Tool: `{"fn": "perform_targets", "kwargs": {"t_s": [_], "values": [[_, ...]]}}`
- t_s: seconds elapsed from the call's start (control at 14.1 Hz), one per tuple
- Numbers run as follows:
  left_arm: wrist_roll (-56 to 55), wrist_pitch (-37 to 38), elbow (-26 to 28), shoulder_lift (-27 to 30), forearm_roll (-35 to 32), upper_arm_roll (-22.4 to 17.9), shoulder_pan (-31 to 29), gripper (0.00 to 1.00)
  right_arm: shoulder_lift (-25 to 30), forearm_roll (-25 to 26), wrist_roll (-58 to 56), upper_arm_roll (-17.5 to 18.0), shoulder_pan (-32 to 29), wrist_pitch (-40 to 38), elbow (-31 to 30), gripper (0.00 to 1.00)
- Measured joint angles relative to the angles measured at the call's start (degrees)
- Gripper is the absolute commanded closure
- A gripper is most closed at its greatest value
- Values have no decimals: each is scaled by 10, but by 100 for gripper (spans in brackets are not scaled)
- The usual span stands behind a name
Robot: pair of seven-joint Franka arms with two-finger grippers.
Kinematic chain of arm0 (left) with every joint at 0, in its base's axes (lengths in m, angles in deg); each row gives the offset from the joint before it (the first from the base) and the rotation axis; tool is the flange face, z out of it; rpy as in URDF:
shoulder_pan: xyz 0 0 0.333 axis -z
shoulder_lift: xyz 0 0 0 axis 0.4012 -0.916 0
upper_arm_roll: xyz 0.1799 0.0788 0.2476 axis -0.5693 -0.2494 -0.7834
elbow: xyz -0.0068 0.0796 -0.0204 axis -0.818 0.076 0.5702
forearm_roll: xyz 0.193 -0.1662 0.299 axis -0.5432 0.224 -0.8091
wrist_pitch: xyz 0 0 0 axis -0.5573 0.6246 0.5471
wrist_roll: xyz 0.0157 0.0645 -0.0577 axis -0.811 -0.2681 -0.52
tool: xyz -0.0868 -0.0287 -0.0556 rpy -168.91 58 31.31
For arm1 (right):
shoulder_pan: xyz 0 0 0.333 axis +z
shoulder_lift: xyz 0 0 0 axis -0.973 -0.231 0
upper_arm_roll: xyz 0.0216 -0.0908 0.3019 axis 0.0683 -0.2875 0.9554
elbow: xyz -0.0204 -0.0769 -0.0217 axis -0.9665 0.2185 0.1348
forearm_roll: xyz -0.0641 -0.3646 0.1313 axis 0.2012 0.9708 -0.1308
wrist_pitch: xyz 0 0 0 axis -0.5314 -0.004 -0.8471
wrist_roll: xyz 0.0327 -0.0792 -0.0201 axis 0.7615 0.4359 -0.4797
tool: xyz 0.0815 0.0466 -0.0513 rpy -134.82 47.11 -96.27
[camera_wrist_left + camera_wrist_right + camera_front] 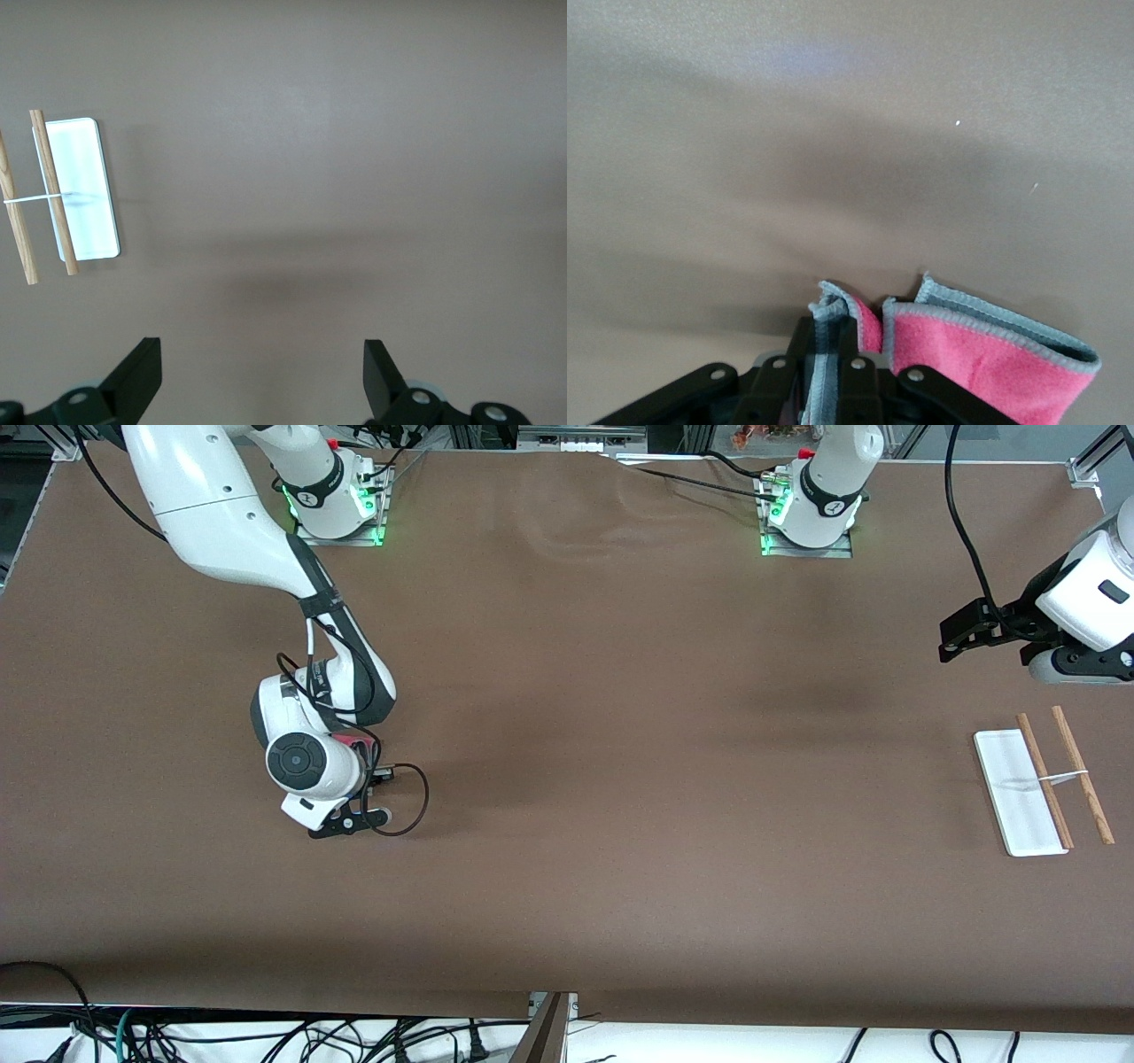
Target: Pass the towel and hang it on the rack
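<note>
Towel [983, 354], pink-red with a grey-blue stitched border, sits pinched in the right gripper [833, 354] near the right arm's end of the worktop [567, 797]. In the right wrist view the two black fingers [855, 381] are pressed together on a bunched fold of the cloth, and a wider flap curls out to one side with its fuzzy pink face showing. From the front camera only a sliver of pink [354, 741] peeks out beside the wrist, the rest being hidden under the arm.

Going by size, the brown worktop comes first, spreading across the whole front view, with faint creases near the edge where the bases stand. Next is the right arm [230, 540], reaching from its base down to the worktop, its wrist bent low over the spot where the towel lies. The left arm [1085, 598] waits at its own end of the worktop, its black gripper [961, 638] held in the air above bare surface near the rack. The left wrist view shows its two fingers [133, 385] standing wide apart with nothing between them.

Smaller again is the rack [1019, 793], close to the worktop edge at the left arm's end. Its flat white base lies on the surface; two thin brown rods [1083, 775] run parallel, one along the base's edge and one just beside it, joined by a thin metal crosspiece [1059, 778].
</note>
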State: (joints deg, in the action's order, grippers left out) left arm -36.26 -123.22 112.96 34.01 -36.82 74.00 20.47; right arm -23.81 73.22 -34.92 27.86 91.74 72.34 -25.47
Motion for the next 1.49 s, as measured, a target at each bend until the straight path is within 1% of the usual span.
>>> {"fn": "perform_targets", "kwargs": {"t_s": [0.14,0.21,0.64,0.78,0.99,1.06,1.21,1.35,1.49], "values": [[0,0,0,-3,0,0,0,0,0,0,0,0,0,0,-1,98],[0,0,0,-4,0,0,0,0,0,0,0,0,0,0,-1,100],[0,0,0,-5,0,0,0,0,0,0,1,0,1,0,-1,100],[0,0,0,-5,0,0,0,0,1,0,18,0,1,1,1,100],[0,0,0,-5,0,3,0,0,15,0,22,1,1,-2,24,100],[0,0,0,-5,0,4,1,0,27,0,23,4,1,-12,35,100],[0,0,0,-5,0,4,1,0,55,0,24,18,1,-62,67,100],[0,0,0,-5,0,4,1,0,79,0,25,50,2,-142,121,100],[0,0,0,-5,0,4,1,0,92,-4,31,92,5,-212,194,100]]}}
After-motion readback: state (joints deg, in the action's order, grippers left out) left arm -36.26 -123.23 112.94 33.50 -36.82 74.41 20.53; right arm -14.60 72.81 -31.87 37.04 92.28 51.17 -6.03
